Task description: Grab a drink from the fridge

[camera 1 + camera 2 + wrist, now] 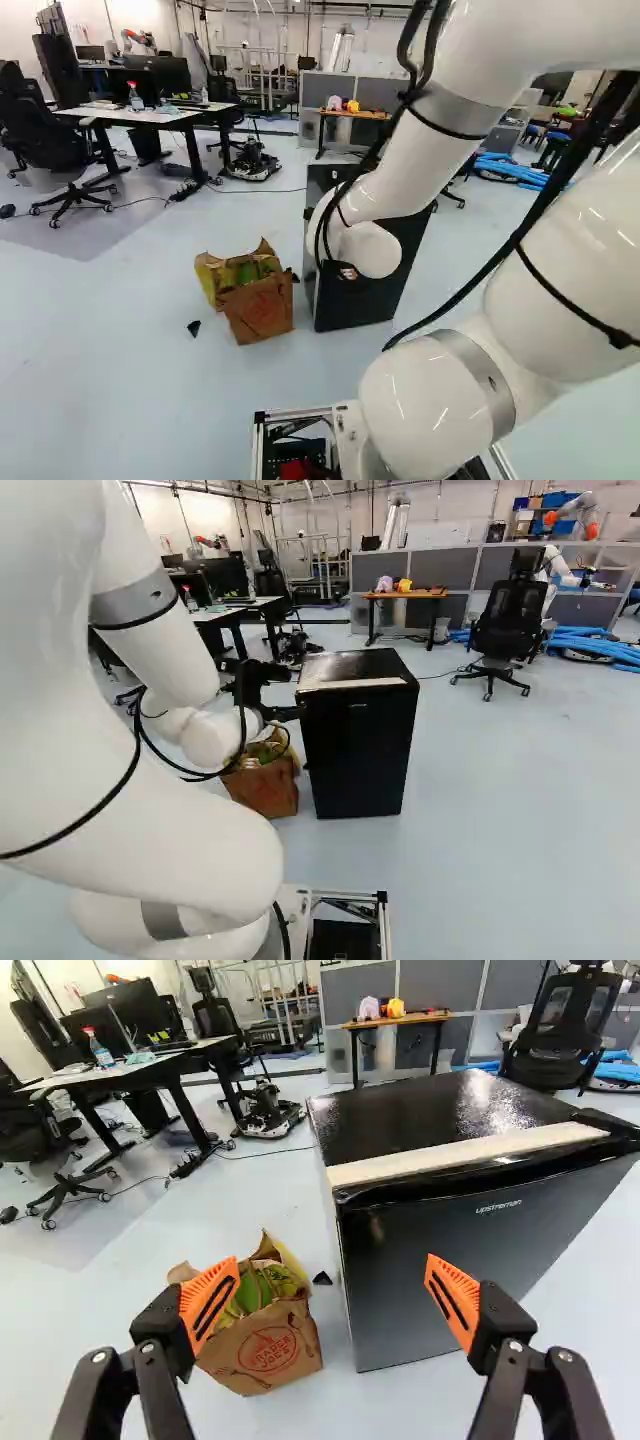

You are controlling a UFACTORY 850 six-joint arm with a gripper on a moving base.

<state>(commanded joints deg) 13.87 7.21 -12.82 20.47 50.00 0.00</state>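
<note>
With twelve o'clock straight ahead of the base, a chair (40, 148) stands far off at ten, beside the surface (155, 118), where a bottle (135, 96) is upright; both look like plain office clutter, with no part in the job.

Nearer, at eleven, a paper bag (262, 1345) sits on the floor just beside the fridge (360, 755), its mouth open upwards, with green and yellow stuff inside. Perhaps someone parks it there to load or unload the fridge. Being so close, it could get knocked if the gripper (331, 1302) dips or the door swings wide.

The gripper is released, its orange pads (200, 1288) spread wide with nothing caught between them. It hovers near the fridge's left side, probably because that is the door's free edge: a dark cap (612, 1122) at the other end of the front looks like a hinge. Whether it touches, I cannot tell.

The fridge is at about twelve, front towards the base, which suits a straight reach. Its door (450, 1260) looks closed; a pale strip (460, 1155) runs along the top's front edge. No drink shows, so it is presumably inside. Opening the door seems the step in hand, a job at its start; the next move wants a finger hooked at that left edge.

Farther off, at one, another chair (506, 630) stands well apart from the fridge, leaving it unobstructed.
</note>
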